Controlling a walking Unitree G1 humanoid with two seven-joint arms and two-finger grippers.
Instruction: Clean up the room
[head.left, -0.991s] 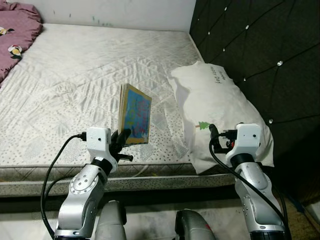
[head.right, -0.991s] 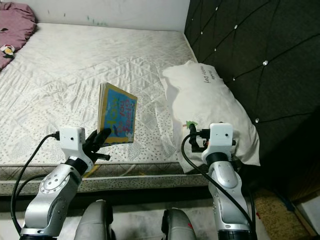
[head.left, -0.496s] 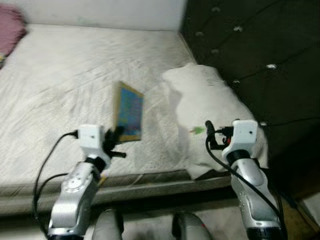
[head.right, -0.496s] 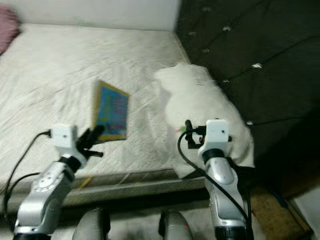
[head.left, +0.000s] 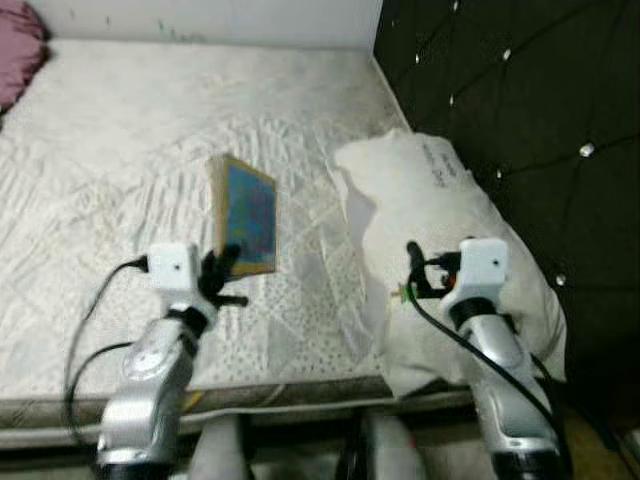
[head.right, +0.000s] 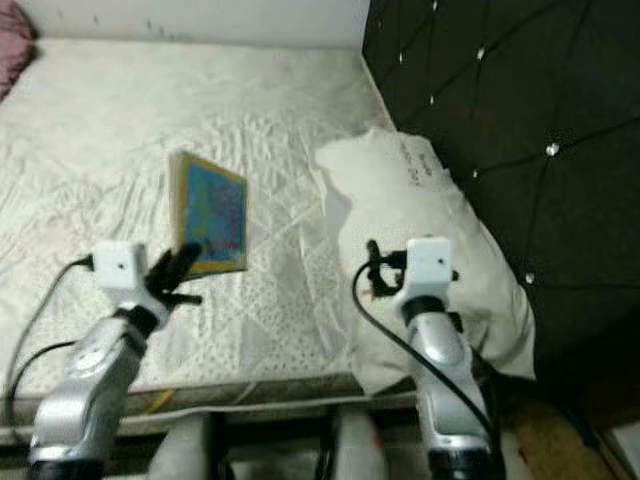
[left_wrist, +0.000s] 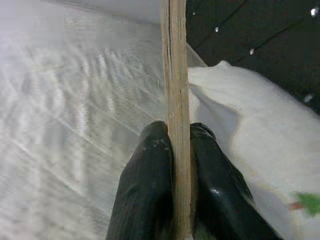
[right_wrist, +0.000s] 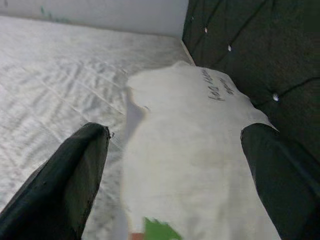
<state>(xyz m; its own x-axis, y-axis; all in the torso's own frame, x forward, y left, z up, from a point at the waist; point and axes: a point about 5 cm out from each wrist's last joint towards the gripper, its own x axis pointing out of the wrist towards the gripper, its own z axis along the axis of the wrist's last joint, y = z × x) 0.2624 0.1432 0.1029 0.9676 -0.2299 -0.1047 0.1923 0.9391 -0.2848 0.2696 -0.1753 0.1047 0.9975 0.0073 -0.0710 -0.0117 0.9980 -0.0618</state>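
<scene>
Between the left tool's (left_wrist: 175, 190) 2 fingers (left_wrist: 142, 190) a book (head.left: 245, 213) is pinched upright above the bed (head.left: 100, 160); right tool (right_wrist: 175, 170) spread, pillow (right_wrist: 195, 150) ahead.

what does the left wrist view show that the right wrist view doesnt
The left wrist view has the left gripper shut on the thin edge of a book held upright. The right wrist view has the right gripper open, its fingers spread wide and holding nothing. Both take in the white pillow, the bed and the dark headboard.
</scene>
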